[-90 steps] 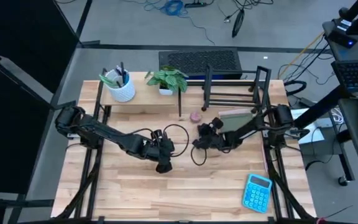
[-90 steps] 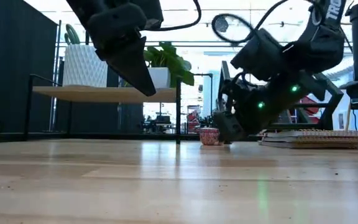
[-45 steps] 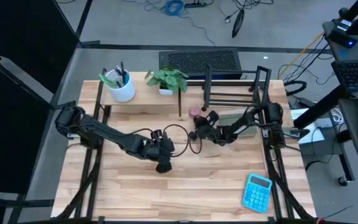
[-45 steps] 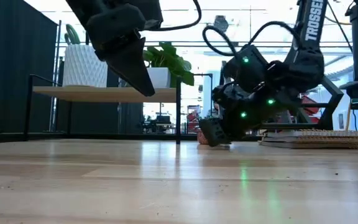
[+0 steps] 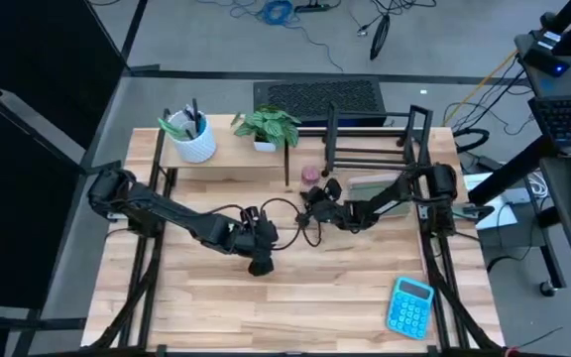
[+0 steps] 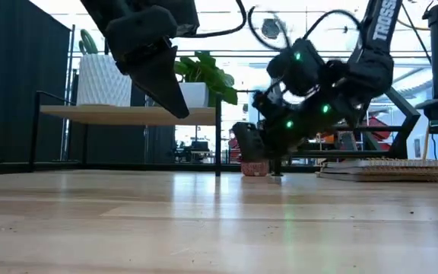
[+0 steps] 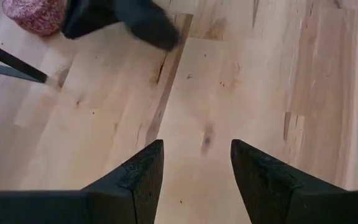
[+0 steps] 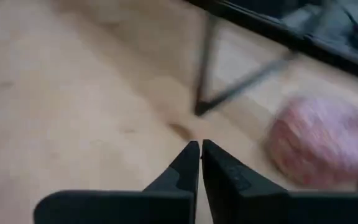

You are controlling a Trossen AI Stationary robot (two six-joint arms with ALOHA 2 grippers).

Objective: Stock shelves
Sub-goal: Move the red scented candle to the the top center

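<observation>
My right tool (image 5: 310, 203) sits low over the worktop (image 5: 295, 288), just beside the small pink round thing (image 5: 311, 176) that lies in front of the black wire rack (image 5: 370, 149). Its two fingers (image 8: 191, 163) are pressed together with nothing between them, and in my right wrist view the pink thing (image 8: 319, 143) shows as a blur near the tips, apart from them. In the low view the same tool (image 6: 248, 144) hangs just above the pink thing (image 6: 255, 167).

My left tool (image 5: 259, 260) waits near the middle of the worktop, its fingers (image 7: 138, 177) spread over bare wood and pinching nothing.

The pale-wood riser shelf (image 5: 228, 151) stands at the far left of the worktop, carrying a white pot of pens (image 5: 192, 137) and a small leafy plant (image 5: 269, 127). The black wire rack stands to its right, with the flat stack of books (image 5: 377, 186) lying on the worktop at its foot. A blue calculator (image 5: 410, 306) lies at the near right corner, well apart from both tools.
</observation>
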